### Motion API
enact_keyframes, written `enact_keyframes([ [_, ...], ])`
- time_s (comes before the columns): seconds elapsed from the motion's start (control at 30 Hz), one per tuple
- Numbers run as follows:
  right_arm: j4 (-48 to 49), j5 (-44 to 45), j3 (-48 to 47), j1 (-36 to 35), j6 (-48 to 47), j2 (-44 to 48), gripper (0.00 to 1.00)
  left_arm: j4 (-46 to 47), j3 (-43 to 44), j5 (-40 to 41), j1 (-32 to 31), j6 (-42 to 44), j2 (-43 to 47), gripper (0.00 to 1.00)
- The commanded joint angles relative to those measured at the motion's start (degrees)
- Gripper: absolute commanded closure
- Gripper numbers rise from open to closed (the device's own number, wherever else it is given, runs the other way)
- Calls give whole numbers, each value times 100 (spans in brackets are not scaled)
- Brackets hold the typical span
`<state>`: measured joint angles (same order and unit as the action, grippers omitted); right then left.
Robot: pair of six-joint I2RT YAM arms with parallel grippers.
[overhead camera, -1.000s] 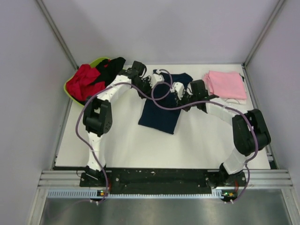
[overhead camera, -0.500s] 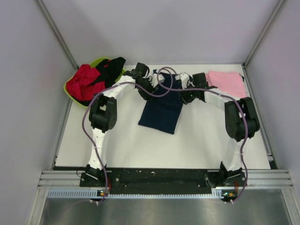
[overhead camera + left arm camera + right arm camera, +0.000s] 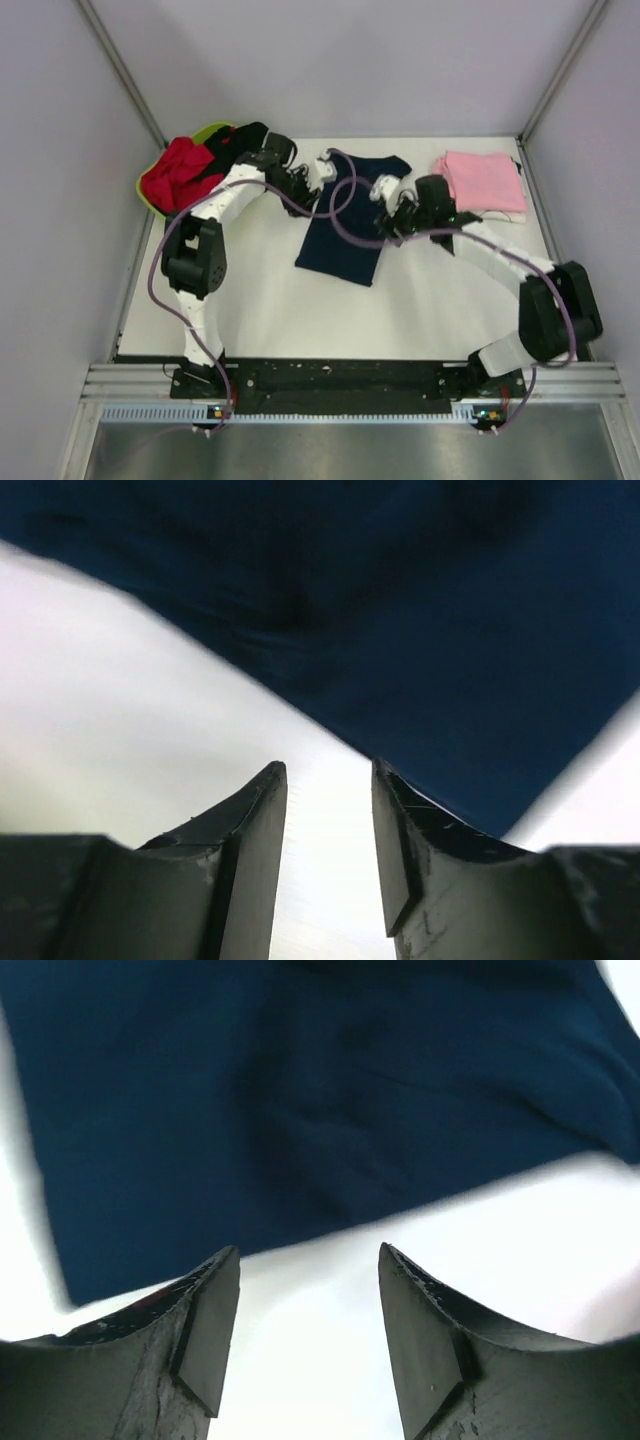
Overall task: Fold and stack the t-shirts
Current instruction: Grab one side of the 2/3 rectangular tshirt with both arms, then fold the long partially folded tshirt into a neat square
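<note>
A dark navy t-shirt [image 3: 348, 225] lies folded into a long strip in the middle of the white table [image 3: 260, 300]. My left gripper [image 3: 320, 168] hovers at the strip's left edge, open and holding nothing. In the left wrist view the navy t-shirt [image 3: 400, 610] lies just beyond the left gripper [image 3: 328, 770]. My right gripper [image 3: 386, 192] stands open at the strip's right edge, also empty. The right wrist view has the navy t-shirt [image 3: 300, 1100] ahead of the right gripper [image 3: 308, 1252]. A folded pink t-shirt [image 3: 485, 180] rests at the far right.
A lime green basin [image 3: 205, 131] at the far left corner holds a crumpled red t-shirt [image 3: 178, 172] and a black t-shirt [image 3: 238, 145]. Grey walls close in the table on three sides. Purple cables loop from both arms over the navy cloth.
Both grippers went from shut to open and let go of the navy t-shirt. The left drew back leftward, the right rose a little.
</note>
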<state>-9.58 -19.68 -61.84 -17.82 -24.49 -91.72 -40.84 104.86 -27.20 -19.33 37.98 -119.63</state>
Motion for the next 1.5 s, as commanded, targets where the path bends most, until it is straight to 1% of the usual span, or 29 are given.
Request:
enact_keyframes([
  [0.0, 370, -354, 1366, -1309, -2146, 1384, 42, -1302, -1519, -1051, -369, 2808, 1196, 51],
  [0.03, 239, -204, 1438, -1546, -2156, 1429, 42, -1373, -1660, -1033, -369, 2942, 1232, 47],
  [0.1, 1, 208, 1534, -1951, -2078, 1403, 43, -1217, -1976, -911, -369, 2987, 1267, 42],
  [0.23, 184, 815, 1912, -2681, -2051, 1245, 42, -532, -2680, -664, -474, 3014, 1408, 38],
  [0.33, 194, 1176, 1878, -2867, -2016, 894, 43, -66, -3023, -208, -668, 2873, 1408, 37],
  [0.4, 176, 1256, 1825, -2937, -2051, 631, 43, 206, -3225, 91, -817, 2812, 1373, 37],
  [0.47, 194, 1361, 1790, -2999, -2042, 420, 43, 470, -3322, 390, -879, 2689, 1329, 37],
  [0.53, 176, 1677, 1711, -3025, -1937, 182, 44, 586, -3341, 487, -897, 2601, 1294, 38],
  [0.57, 150, 1861, 1685, -3008, -1911, 59, 47, 612, -3358, 505, -897, 2592, 1259, 38],
  [0.6, 132, 1941, 1676, -3016, -1884, -3, 51, 647, -3367, 557, -914, 2566, 1241, 40],
  [0.63, 124, 1942, 1702, -3008, -1875, -21, 57, 691, -3375, 654, -941, 2531, 1197, 42],
  [0.67, 141, 1942, 1719, -3008, -1866, -38, 67, 709, -3384, 750, -958, 2496, 1162, 47],
  [0.7, 141, 2090, 1728, -3016, -1849, -39, 76, 648, -3358, 821, -967, 2461, 1127, 55],
  [0.73, 124, 2117, 1746, -3008, -1840, -21, 85, 543, -3349, 856, -985, 2451, 1126, 73],
  [0.8, 10, 2083, 1729, -3008, -1770, 49, 97, 306, -3314, 866, -985, 2373, 1187, 100],
  [0.83, -121, 2048, 1685, -3016, -1683, 128, 100, 200, -3288, 900, -976, 2259, 1292, 100],
  [0.93, -683, 1995, 1562, -3078, -1401, 636, 100, -405, -3200, 866, -985, 2030, 1644, 100],
  [0.97, -929, 1847, 1535, -3165, -1340, 856, 100, -633, -3208, 796, -985, 1960, 1810, 100],
  [1.1, -2053, 1793, 1430, -3718, -945, 1734, 100, -1714, -3497, 514, -1090, 1871, 2540, 100],
  [1.17, -2748, 1626, 1342, -4069, -611, 2139, 100, -2198, -3770, 531, -1247, 1863, 2952, 100],
  [1.27, -3408, 1223, 1158, -4378, -75, 2702, 100, -2928, -4043, 558, -1485, 1836, 3690, 100],
  [1.37, -3734, 800, 929, -4414, 321, 3142, 100, -3500, -3790, 426, -1521, 1696, 4254, 100],
  [1.47, -3735, 851, 762, -4353, 305, 3494, 100, -3677, -3167, 549, -1486, 1266, 4396, 100],
])
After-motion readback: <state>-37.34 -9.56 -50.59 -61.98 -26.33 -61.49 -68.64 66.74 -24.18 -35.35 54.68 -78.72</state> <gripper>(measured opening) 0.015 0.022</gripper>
